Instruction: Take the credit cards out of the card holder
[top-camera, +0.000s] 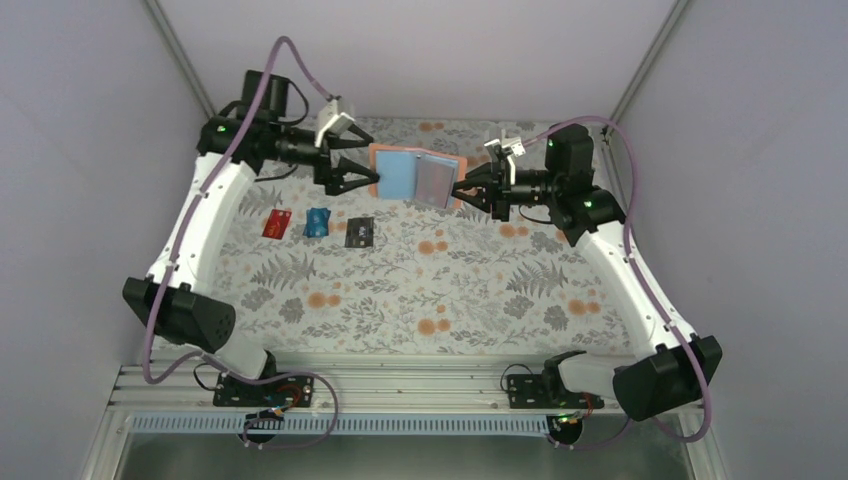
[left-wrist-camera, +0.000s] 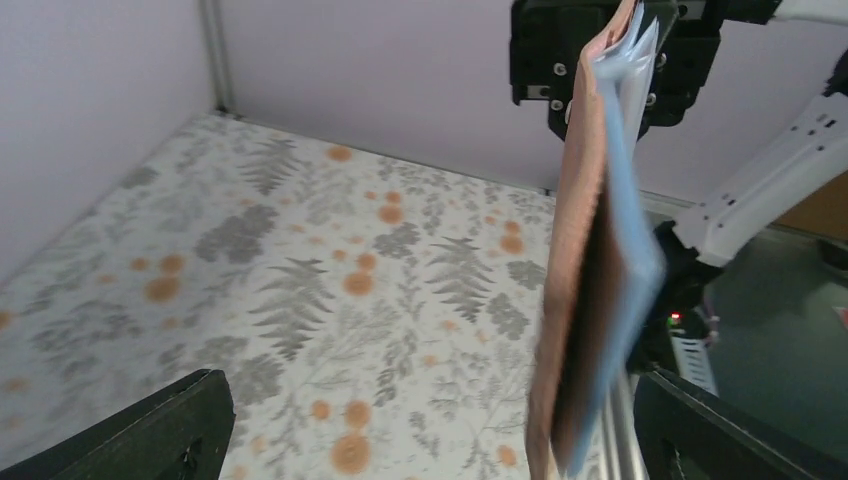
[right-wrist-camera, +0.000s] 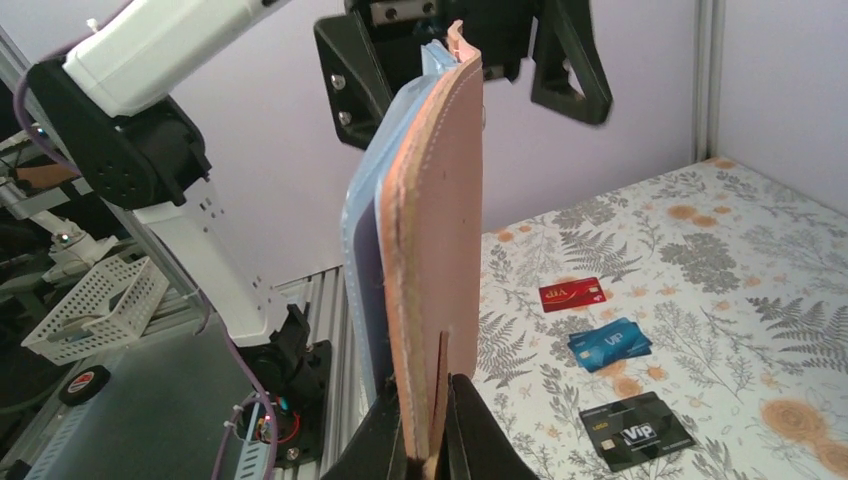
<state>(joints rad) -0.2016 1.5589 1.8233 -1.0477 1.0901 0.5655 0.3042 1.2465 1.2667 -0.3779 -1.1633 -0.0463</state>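
Found a tabletop covered in a pale print of grey ferns and orange blossoms. Boxed in on three sides by plain lilac walls, with metal posts in the far corners and a ribbed metal rail along the near edge.

Saw the holder off the surface, hung open above the far middle, blue inside toward the overhead camera and tan back toward the print. Saw the right tool pinched tight on its right edge. Saw the left tool spread wide to either side of its left edge, not closed on it.

Counted four cards lying flat on the print, left of centre, in a row: red card, two overlapping blue cards, black card. Noticed a white wire basket beyond the rail, off the tabletop.
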